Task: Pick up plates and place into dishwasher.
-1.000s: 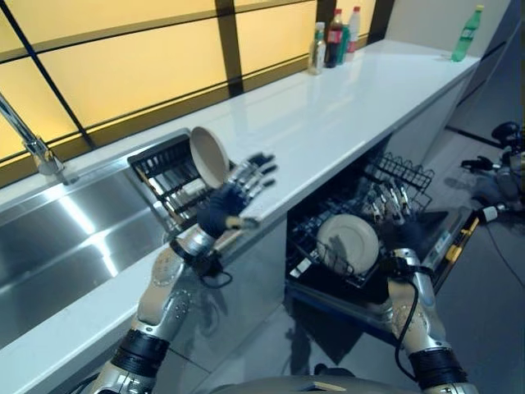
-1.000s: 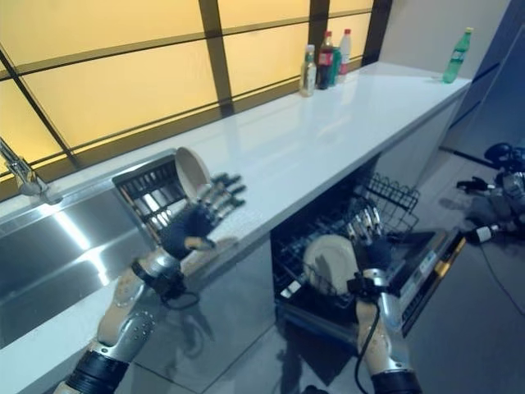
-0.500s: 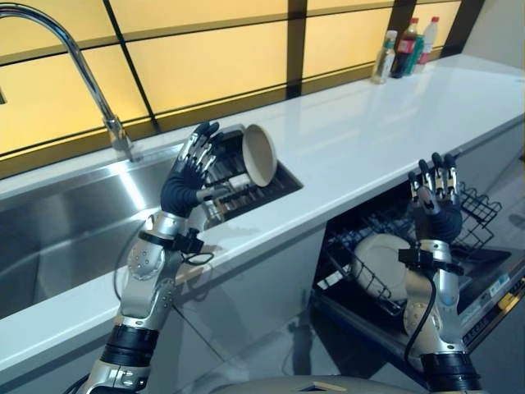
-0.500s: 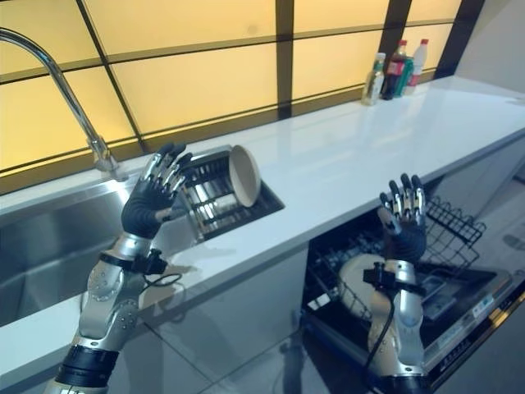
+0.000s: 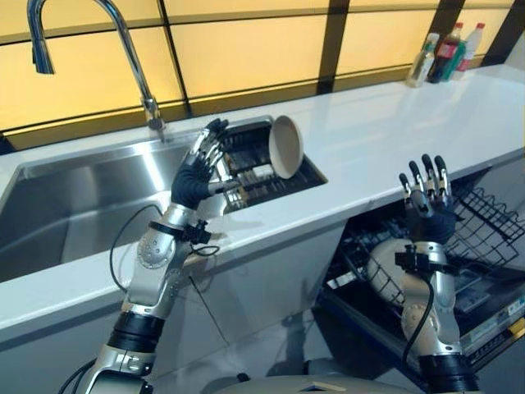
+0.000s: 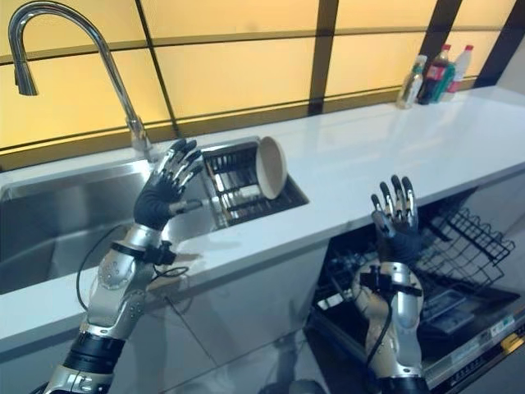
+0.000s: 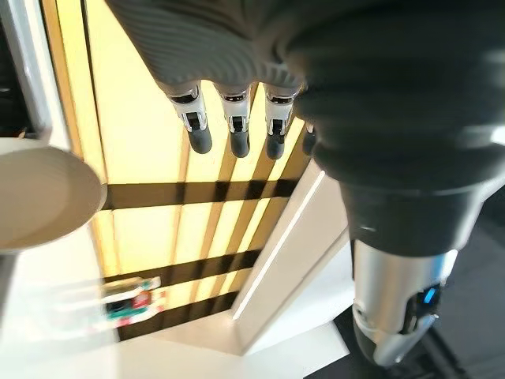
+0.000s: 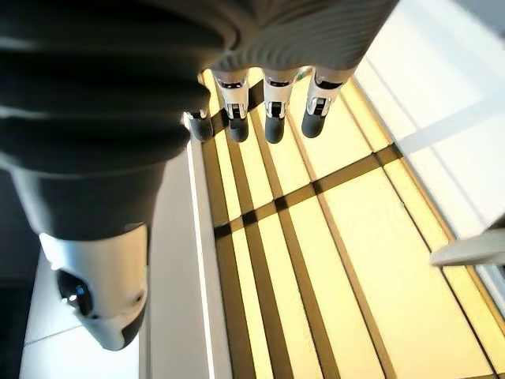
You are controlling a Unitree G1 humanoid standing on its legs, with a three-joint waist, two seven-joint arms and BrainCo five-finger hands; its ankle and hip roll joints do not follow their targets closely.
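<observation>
A cream plate (image 5: 286,147) stands on edge in the black dish rack (image 5: 254,168) at the sink's right end. My left hand (image 5: 197,174) is raised just left of the rack, open, fingers straight and empty, a short way from the plate. A second cream plate (image 5: 385,267) lies in the lower basket of the open dishwasher (image 5: 484,246) under the counter. My right hand (image 5: 428,212) is held up above that basket, open, fingers pointing upward, holding nothing. The rack plate's rim (image 7: 47,197) also appears in the left wrist view.
A steel sink (image 5: 82,205) with a tall curved tap (image 5: 148,103) lies to the left. The white counter (image 5: 385,139) runs to the right with several bottles (image 5: 447,57) at its far end. The dishwasher door (image 5: 492,316) hangs open low at the right.
The camera has swung left, bringing more of the sink and tap into view. Both hands stay raised and open. The plate in the rack has not moved.
</observation>
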